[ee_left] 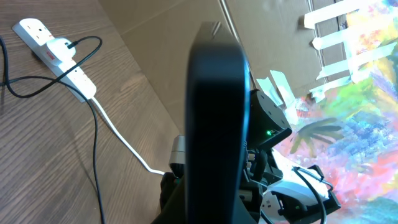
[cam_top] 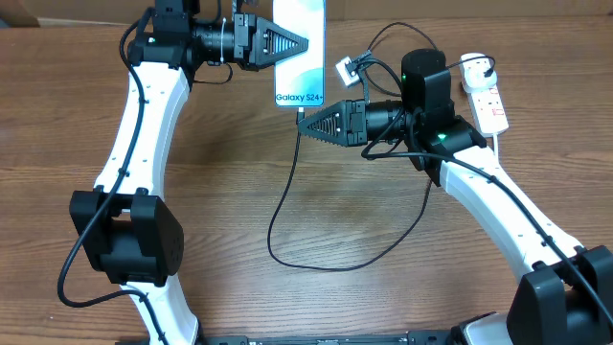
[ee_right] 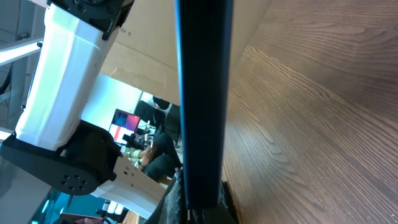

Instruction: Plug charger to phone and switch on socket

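Risks first. The connector tip of the charger [cam_top: 272, 230] meets the bottom edge of the phone [cam_top: 300, 57], but I can't tell if it is seated, though the tip shows just above the right gripper [cam_top: 303, 123]. If the tip is off-axis to the port, a push would likely slide or twist the phone in the left gripper [cam_top: 305, 43], which reaches in from the left past its middle. The phone looks lifted off the table [cam_top: 220, 192] and shows edge-on in both wrist views, so a slip probably means a drop. Cable slack loops wide below the phone and runs back toward the right arm. Moving that arm over to the socket [cam_top: 487, 96] could drag the loop and yank the tip out. The socket lies well right of the phone, and the charger's far end appears plugged into it. The switch is too small to read.

Grippers: the left jaws are narrow, clamped across the phone past its middle, screen facing up. The right jaws are closed right down just below the phone's bottom edge, apparently pinching the charger just below its tip, though the contact itself is not visible. Neither gripper touches the socket.
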Robot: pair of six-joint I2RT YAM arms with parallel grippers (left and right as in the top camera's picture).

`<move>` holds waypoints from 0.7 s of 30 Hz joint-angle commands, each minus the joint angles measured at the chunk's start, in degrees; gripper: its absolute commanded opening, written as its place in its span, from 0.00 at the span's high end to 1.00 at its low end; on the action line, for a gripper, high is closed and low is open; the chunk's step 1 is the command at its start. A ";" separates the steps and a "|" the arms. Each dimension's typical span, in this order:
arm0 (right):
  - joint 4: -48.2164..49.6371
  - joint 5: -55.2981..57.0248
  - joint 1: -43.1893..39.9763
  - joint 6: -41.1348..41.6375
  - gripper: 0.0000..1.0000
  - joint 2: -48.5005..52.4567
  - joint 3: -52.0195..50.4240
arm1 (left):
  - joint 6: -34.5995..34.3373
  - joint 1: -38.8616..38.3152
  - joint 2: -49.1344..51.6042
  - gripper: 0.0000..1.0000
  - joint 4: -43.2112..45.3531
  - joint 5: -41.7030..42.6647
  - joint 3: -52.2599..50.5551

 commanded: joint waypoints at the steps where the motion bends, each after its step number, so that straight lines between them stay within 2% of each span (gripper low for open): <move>1: 0.33 -0.48 0.33 -0.17 0.96 0.35 0.61 | 1.09 -0.83 -2.91 0.96 0.07 1.22 0.57; 21: -0.02 -0.46 0.26 -0.22 0.96 0.35 0.61 | 1.09 -1.40 -2.91 0.96 0.07 1.44 0.57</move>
